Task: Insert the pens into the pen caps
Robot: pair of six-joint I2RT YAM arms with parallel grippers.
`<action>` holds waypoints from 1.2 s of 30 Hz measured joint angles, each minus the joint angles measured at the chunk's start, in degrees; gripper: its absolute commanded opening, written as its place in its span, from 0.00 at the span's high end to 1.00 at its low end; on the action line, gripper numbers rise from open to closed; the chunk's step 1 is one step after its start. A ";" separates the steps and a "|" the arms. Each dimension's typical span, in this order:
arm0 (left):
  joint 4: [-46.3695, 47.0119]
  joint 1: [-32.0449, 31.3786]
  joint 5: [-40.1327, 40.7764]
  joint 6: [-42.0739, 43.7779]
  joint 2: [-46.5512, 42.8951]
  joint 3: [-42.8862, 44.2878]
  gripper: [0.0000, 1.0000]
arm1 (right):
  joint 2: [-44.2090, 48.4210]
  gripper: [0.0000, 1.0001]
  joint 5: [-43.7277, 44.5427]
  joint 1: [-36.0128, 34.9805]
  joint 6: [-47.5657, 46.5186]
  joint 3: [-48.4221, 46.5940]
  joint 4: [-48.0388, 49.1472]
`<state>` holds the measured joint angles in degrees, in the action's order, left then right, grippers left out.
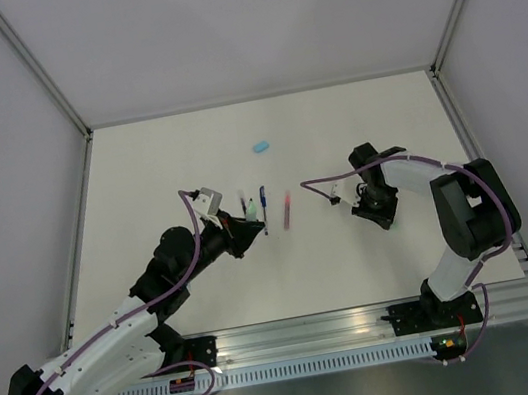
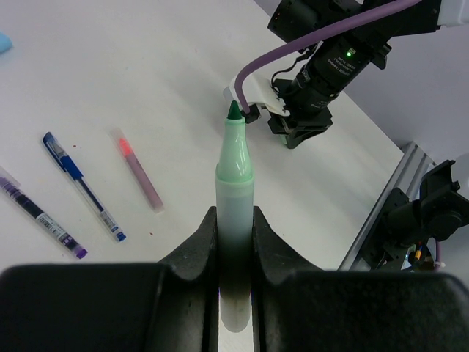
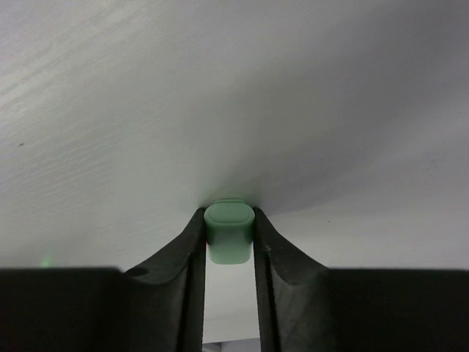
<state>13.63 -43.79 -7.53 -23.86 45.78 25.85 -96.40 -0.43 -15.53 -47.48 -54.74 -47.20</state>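
My left gripper (image 2: 234, 226) is shut on a pale green marker (image 2: 234, 165), whose uncapped tip points toward the right arm. In the top view this gripper (image 1: 246, 229) sits left of centre. My right gripper (image 3: 229, 218) is shut on a small pale green cap (image 3: 229, 236), pressed down at the table; in the top view it (image 1: 379, 211) is right of centre and the cap is hidden. A purple pen (image 2: 40, 218), a dark blue pen (image 2: 84, 187) and a pink pen (image 2: 138, 170) lie side by side on the table. A light blue cap (image 1: 259, 145) lies farther back.
The white table (image 1: 139, 178) is walled on the left, back and right. An aluminium rail (image 1: 367, 327) with the arm bases runs along the near edge. The right arm's wrist and purple cable (image 2: 322, 66) are just beyond the marker's tip.
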 measured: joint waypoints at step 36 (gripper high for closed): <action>0.55 0.00 -5.62 0.94 -0.02 0.00 0.98 | 29.51 1.00 2.82 -23.15 80.54 -9.88 40.61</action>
<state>14.17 -43.79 -13.15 -22.92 45.76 25.85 -66.89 2.39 -38.68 33.06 -64.62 -6.59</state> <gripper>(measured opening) 0.187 0.317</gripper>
